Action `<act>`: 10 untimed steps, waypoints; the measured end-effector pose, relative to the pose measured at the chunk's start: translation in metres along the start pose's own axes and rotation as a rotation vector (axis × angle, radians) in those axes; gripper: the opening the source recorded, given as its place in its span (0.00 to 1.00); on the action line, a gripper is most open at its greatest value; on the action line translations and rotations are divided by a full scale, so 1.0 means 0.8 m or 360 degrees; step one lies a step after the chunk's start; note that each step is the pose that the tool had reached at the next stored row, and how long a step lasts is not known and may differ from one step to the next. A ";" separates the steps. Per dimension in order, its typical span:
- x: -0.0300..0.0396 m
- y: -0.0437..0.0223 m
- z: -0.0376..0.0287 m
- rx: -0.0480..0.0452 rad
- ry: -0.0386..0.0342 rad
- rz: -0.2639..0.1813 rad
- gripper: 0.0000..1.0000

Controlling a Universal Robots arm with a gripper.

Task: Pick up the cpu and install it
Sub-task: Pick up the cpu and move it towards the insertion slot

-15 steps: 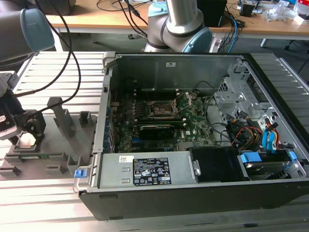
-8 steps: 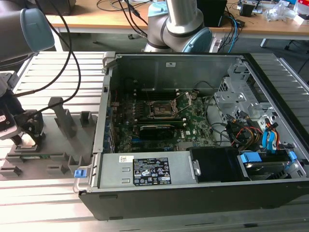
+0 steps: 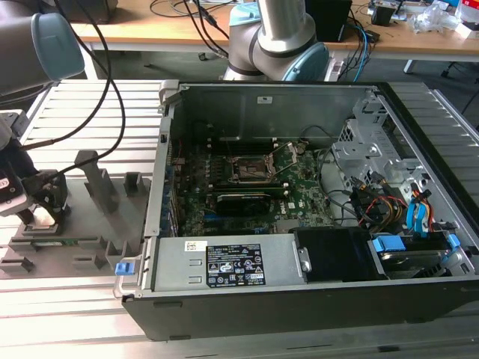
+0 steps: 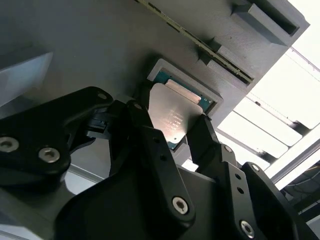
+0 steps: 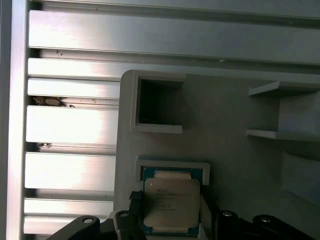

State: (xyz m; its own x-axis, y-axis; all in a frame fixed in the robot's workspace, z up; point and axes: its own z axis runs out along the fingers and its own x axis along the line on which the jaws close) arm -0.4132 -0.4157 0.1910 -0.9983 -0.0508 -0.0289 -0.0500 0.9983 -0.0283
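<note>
Gripper (image 4: 171, 131) pinching cpu (image 5: 171, 204) by opposite edges, cpu sitting in grey fixture (image 5: 230, 160) pocket, beside open computer case (image 3: 299, 313)

Not much you can actually read here. The cpu (image 5: 171, 205) (image 4: 172, 117) has a few faint lines of print on its metal top in both wrist views, too faint to make out. In the exterior view, a black label (image 3: 238, 267) with tiny white print and a small white sticker (image 3: 196, 245) sit on the grey metal panel (image 3: 168, 265) inside the computer case (image 3: 299, 314). Both are unreadable.
</note>
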 end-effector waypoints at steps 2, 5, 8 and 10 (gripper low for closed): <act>0.0000 0.0000 0.0000 0.0000 0.0000 -0.0001 0.54; -0.0002 -0.0001 -0.0040 0.0000 0.0000 -0.0001 0.54; -0.0004 -0.0003 -0.0100 0.0000 -0.0001 -0.0001 0.54; -0.0003 -0.0004 -0.0129 0.0000 0.0000 -0.0001 0.54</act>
State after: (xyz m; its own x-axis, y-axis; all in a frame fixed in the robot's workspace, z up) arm -0.4132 -0.4158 0.2014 -0.9983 -0.0516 -0.0288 -0.0508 0.9983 -0.0283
